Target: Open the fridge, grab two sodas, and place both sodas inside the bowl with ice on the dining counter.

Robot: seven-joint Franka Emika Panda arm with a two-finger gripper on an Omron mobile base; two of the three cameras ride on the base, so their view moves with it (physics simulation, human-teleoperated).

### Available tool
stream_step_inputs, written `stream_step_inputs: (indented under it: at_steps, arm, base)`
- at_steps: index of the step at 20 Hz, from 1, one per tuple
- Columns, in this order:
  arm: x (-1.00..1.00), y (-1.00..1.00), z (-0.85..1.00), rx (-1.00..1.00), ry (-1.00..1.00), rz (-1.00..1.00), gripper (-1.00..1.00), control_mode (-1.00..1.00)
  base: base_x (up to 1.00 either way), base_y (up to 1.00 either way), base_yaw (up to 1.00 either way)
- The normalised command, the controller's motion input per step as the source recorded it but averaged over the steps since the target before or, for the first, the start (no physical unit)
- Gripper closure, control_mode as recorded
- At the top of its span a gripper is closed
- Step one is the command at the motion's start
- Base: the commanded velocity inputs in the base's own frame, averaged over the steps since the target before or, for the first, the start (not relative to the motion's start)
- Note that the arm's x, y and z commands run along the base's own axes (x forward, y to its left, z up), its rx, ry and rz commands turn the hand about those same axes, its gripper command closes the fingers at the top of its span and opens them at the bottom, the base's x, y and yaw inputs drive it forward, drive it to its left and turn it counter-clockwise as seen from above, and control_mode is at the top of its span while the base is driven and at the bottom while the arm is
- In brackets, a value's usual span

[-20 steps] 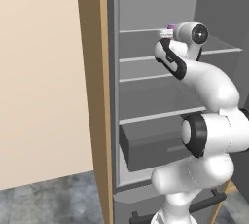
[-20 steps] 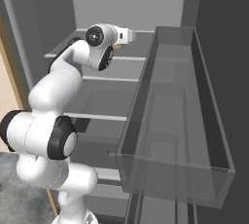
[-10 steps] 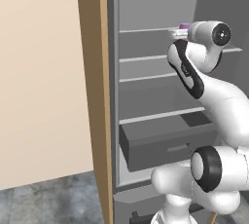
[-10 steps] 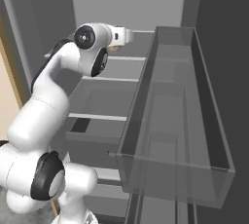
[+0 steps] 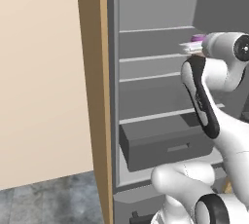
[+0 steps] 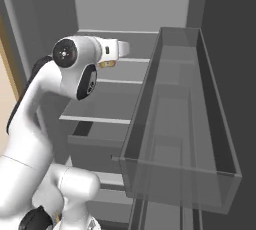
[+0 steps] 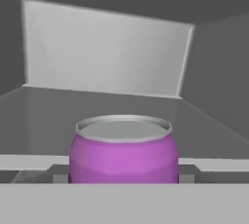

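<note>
- Fridge (image 5: 155, 47) stands open across the middle and right of the left base view, one tan wood side panel (image 5: 92, 96) running down its left edge.
- Four grey shelf edges (image 5: 151, 78) cross its interior, counted top to bottom in that view, and one lower drawer (image 5: 165, 142) with one horizontal handle sits beneath them at centre right.
- One clear door bin (image 6: 185, 124) fills the right half of the right base view, with nothing visible inside it.
- One white arm (image 5: 204, 101) rises from the lower right of the left base view and reaches to an upper shelf at the upper right.
- One purple can (image 7: 123, 150) sits at bottom centre of the hand view, silver top up, between the two dark finger tips (image 7: 58, 174) of the pincer (image 7: 123, 175).
- The same can shows as a small purple patch at the upper right of the left base view, just ahead of the wrist, level with the top shelf.
- The pincer is part-way open with one tip on each side of the can; whether the tips press on it cannot be told.
- In the right base view the wrist (image 6: 107, 51) sits at upper left, pointing toward the fridge's back wall.
</note>
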Motion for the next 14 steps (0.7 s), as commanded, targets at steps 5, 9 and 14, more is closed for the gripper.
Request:
stream_step_inputs:
  at_steps: [5, 9, 14]
  arm:
    - [-1.0, 0.29, -0.27, -0.13, 0.06, -0.01, 1.0, -1.0]
    - [-0.96, 0.41, -0.44, -0.17, 0.04, -0.01, 1.0, -1.0]
    - [-0.91, 0.03, -0.55, -0.09, 0.0, 0.0, 1.0, -1.0]
  base:
    - [0.0, 0.0, 0.0]
    - [0.0, 0.0, 0.0]
    - [0.0, 0.0, 0.0]
